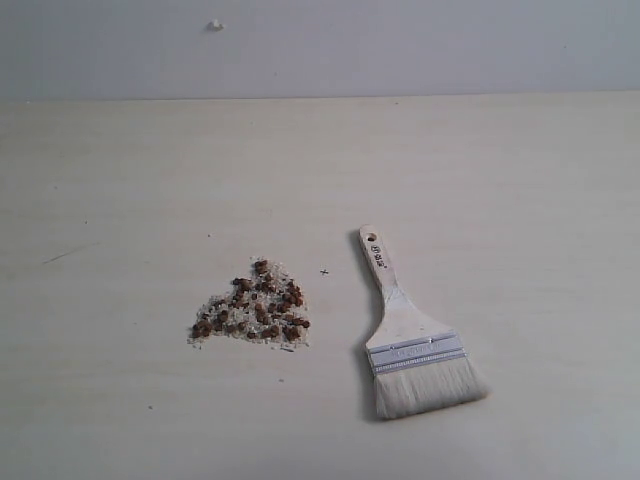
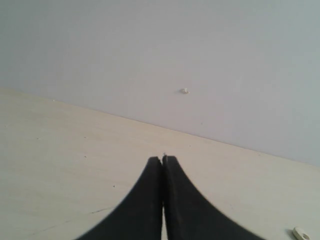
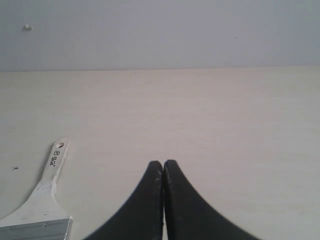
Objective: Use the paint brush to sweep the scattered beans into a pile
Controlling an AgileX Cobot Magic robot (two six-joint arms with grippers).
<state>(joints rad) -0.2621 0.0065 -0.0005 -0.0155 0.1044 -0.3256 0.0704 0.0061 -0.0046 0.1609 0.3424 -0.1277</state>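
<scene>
Lettering on paint brush (image 1: 415,345) illegible

pile (image 1: 252,305) left, paint brush (image 1: 412,340) right

- Soft, even light leaves the pale wooden surface (image 1: 500,180) bright and slightly washed out.
- The flat white-bristled paint brush with a pale wooden handle (image 1: 415,350) casts a thin dark shadow along its left side in the exterior view.
- The heap of tiny reddish-brown beans (image 1: 255,310) looks soft, its single beans barely resolved.
- The black left pincer (image 2: 162,158) and black right pincer (image 3: 163,162) blur toward each wrist lens.
</scene>
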